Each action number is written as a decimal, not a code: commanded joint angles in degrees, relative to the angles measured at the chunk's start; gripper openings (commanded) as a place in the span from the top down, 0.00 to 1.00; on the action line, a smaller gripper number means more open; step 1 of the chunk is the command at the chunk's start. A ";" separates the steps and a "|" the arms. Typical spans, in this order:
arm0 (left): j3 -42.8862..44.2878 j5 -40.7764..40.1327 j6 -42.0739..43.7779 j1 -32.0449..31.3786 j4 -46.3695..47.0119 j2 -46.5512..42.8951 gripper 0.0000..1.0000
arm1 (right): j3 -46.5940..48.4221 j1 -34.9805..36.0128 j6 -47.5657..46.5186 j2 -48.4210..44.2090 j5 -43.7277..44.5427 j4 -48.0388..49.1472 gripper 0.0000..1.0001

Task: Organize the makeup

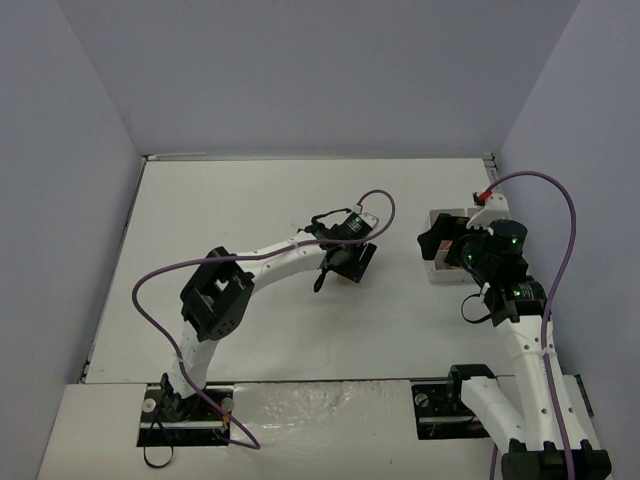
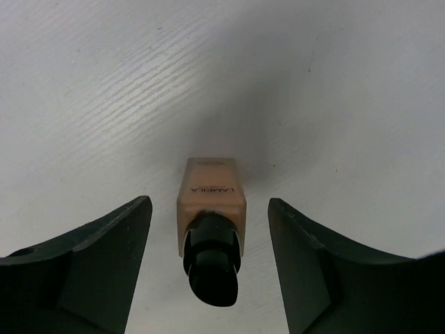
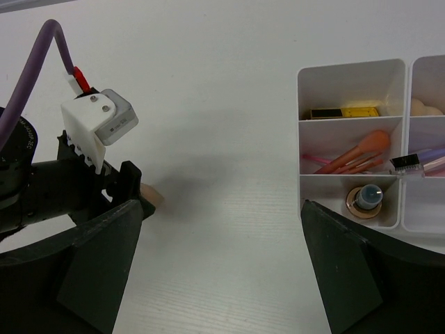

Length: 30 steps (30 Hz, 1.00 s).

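A tan bottle (image 2: 212, 191) with a dark cap (image 2: 212, 268) stands upright on the white table, its cap pointing at the wrist camera. My left gripper (image 2: 208, 212) stands open around it, with a clear gap on each side. In the right wrist view the bottle's tan end (image 3: 152, 195) peeks out beside the left gripper (image 3: 104, 191). My right gripper (image 3: 221, 209) is open and empty over the white tray (image 3: 351, 65). The tray holds a gold-black lipstick (image 3: 344, 111), orange brushes and pink sticks (image 3: 356, 158), an upright bottle (image 3: 366, 198), a lilac stick (image 3: 425, 161) and a peach sponge (image 3: 423, 107).
In the top view the left arm reaches to the table's middle, where its gripper (image 1: 345, 267) is. The right gripper (image 1: 437, 243) hovers over the tray (image 1: 441, 276) at the right. Grey walls close in the table on three sides.
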 commanded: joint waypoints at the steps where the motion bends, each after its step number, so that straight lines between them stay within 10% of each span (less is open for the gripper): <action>1: 0.87 -2.79 0.21 -0.43 0.28 -6.74 0.20 | 2.99 0.65 -1.89 0.38 -2.25 1.57 0.05; 11: -2.91 -11.46 -0.84 3.79 1.82 -25.35 0.10 | 7.56 4.48 -6.72 4.06 -3.95 -0.09 0.05; 30: -34.70 -10.39 4.70 38.93 -1.79 -65.60 0.09 | 7.02 34.60 -9.96 27.19 9.12 14.18 0.17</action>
